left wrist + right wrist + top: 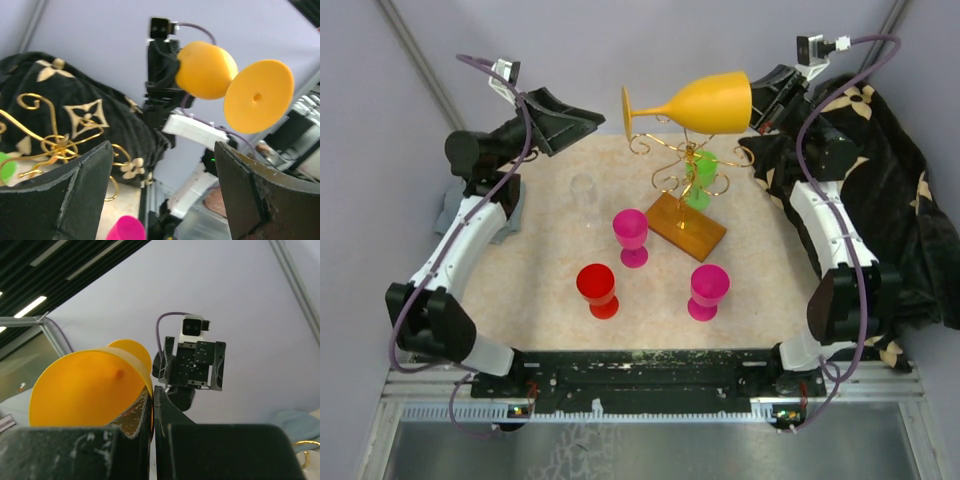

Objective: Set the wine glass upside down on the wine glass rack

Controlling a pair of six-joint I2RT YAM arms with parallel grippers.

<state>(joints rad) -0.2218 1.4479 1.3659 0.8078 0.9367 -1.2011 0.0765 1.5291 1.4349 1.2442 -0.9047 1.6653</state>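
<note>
Pale lilac walls close in a speckled beige table [540,270], and high above its middle the work is going on. The right gripper [153,402] is clamped on the rim of the wine glass [705,100], one finger inside the bowl and one outside, pinching the thin orange wall. That hold leaves the stem and foot free, which seems to be the point, since a glass hangs on this kind of stand by its foot. The glass lies on its side in the air, foot toward the left arm, and is not yet turned bowl-down.

Just below it stands the wine glass rack [690,165], gold wire scrolls on an amber base, with a green glass [702,175] standing behind it. The orange glass touches no part of the rack.

Opposite, the left gripper [582,122] hangs raised with its fingers spread wide and nothing between them, aimed at the foot, probably ready to steady or take it.

Two magenta cups [631,235], a red cup [597,290] and a clear glass [584,195] stand on the table; a black patterned cloth [890,170] lies to the right.
</note>
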